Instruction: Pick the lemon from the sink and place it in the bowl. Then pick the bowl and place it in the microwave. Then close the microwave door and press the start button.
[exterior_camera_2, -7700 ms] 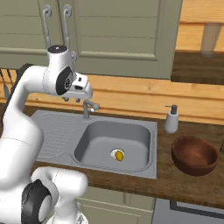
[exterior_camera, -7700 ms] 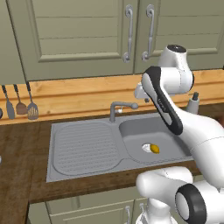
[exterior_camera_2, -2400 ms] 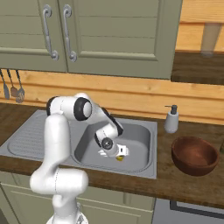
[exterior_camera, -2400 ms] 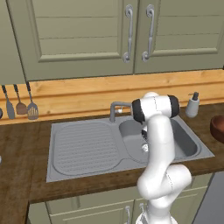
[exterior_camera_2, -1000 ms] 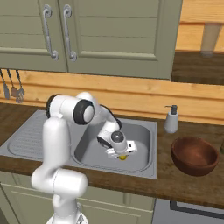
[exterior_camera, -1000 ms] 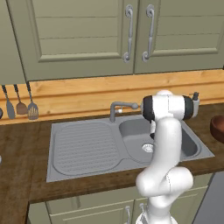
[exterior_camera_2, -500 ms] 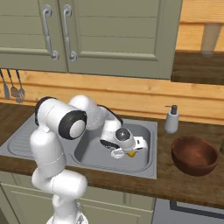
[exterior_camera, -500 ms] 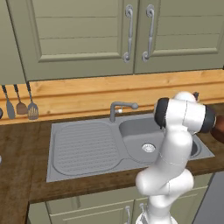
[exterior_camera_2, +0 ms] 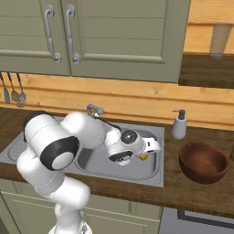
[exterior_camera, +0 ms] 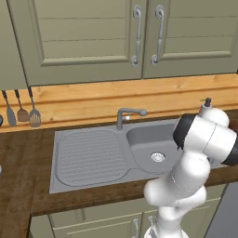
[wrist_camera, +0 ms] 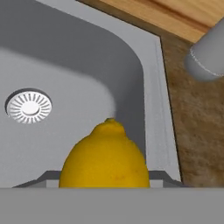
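Note:
The yellow lemon (wrist_camera: 105, 162) sits between my gripper's (wrist_camera: 105, 180) two tips, and the gripper is shut on it. In the right base view the gripper (exterior_camera_2: 147, 151) holds the lemon (exterior_camera_2: 143, 157) over the right part of the grey steel sink (exterior_camera_2: 137, 176), above the basin floor. The drain (wrist_camera: 29, 106) lies below and to the left. The reddish-brown bowl (exterior_camera_2: 203, 162) stands on the dark counter to the right of the sink, apart from the gripper. The microwave and its door are out of view.
A soap dispenser (exterior_camera_2: 179, 124) stands behind the sink's right corner, between basin and bowl. The bent faucet (exterior_camera: 128, 114) rises at the back of the sink, with the ribbed drainboard (exterior_camera: 88, 158) to its left. Utensils (exterior_camera: 21, 109) hang on the left wall. Cabinet doors (exterior_camera: 139, 37) hang above.
The arm has swung right and lifted, carrying the lemon from the basin floor up toward the basin's right side. The gripper has closed on it.

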